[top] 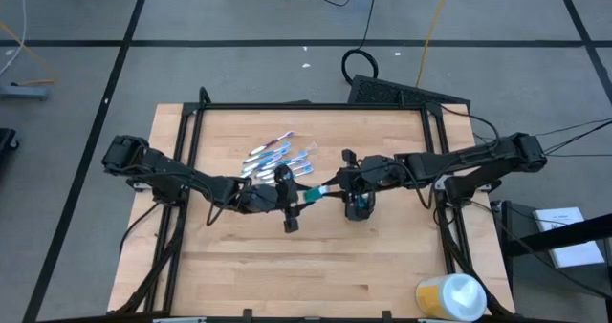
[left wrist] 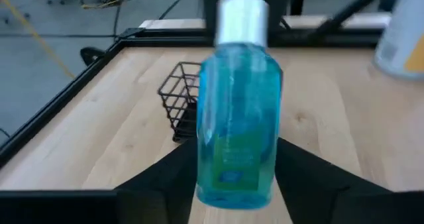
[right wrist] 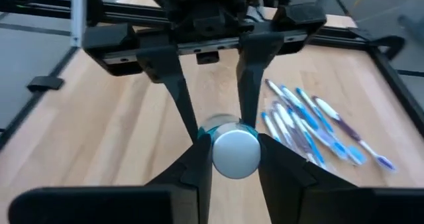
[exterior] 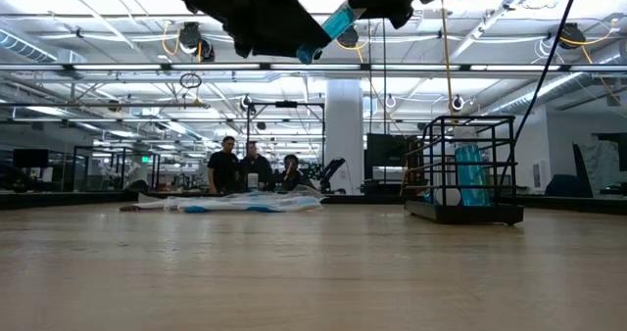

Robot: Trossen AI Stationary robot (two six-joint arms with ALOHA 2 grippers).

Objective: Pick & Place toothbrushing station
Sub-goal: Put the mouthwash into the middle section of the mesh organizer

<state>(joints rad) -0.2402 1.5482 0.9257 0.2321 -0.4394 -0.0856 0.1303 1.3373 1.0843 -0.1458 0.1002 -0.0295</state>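
A clear blue bottle [top: 316,194] with a white cap is held in the air between both grippers. My left gripper [top: 287,197] is opening around its body and my right gripper [top: 337,183] is shut on its cap end. The small black wire-mesh cup [top: 360,205] stands on the table right next to the right gripper, with something blue inside [exterior: 468,174]. The blue-and-white toothbrushes [top: 277,159] lie in a loose heap on the table, just on the far side of the left gripper. I cannot make out the small tubes. My left gripper is letting go of the bottle's body [left wrist: 235,151] between its two fingers, near its bottom end. The fingers come level from the table's left and lie along the bottle. The bottle is clear of the table, cap away from this gripper, tilted in the low view [exterior: 336,24]. My right gripper pinches the white cap [right wrist: 235,152] between its two fingertips [right wrist: 201,159], coming from the table's right, opposite the left gripper. The cap points toward this gripper, and the bottle's body runs away from it.
A yellow-and-white tub [top: 449,297] lies at the table's near right corner. A black frame rail [top: 316,106] borders the tabletop. Bare wood lies toward the near edge. People stand far off in the room behind the table [exterior: 250,165].
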